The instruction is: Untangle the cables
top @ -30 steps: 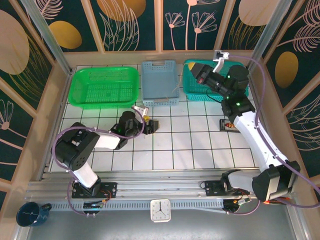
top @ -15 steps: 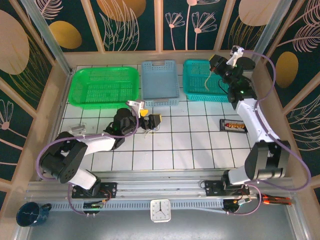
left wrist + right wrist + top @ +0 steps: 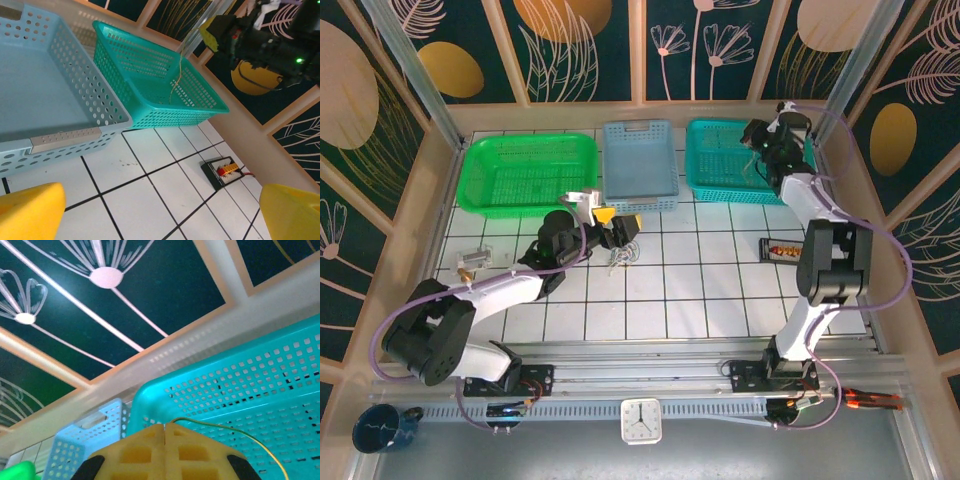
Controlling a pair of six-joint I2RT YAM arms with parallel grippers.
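A whitish tangle of cables [image 3: 623, 258] lies on the white tiles just below my left gripper [image 3: 620, 222]. That gripper is open. In the left wrist view its yellow fingertips [image 3: 30, 212] stand far apart at the bottom corners, and nothing lies between them at my left gripper [image 3: 162, 214]. My right gripper [image 3: 752, 135] hovers over the teal basket [image 3: 710, 185], shut on a thin tan cable [image 3: 752, 165] that hangs down into it. The tan cable [image 3: 250, 437] comes out of the seam of my closed right gripper [image 3: 165, 426]. From the left wrist the tan cable [image 3: 175, 80] dangles inside the teal basket [image 3: 165, 112].
A green basket [image 3: 480, 200] stands at the back left and a blue-grey basket [image 3: 640, 200] sits in the middle. A small black board [image 3: 786, 250] rests on the right tiles, and a clear small part [image 3: 475, 260] on the left tiles. Walls close in behind the baskets.
My left gripper opened fully and moved up toward the baskets, leaving the whitish tangle on the tiles. My right arm swung down and to the right over the teal basket with the tan cable.
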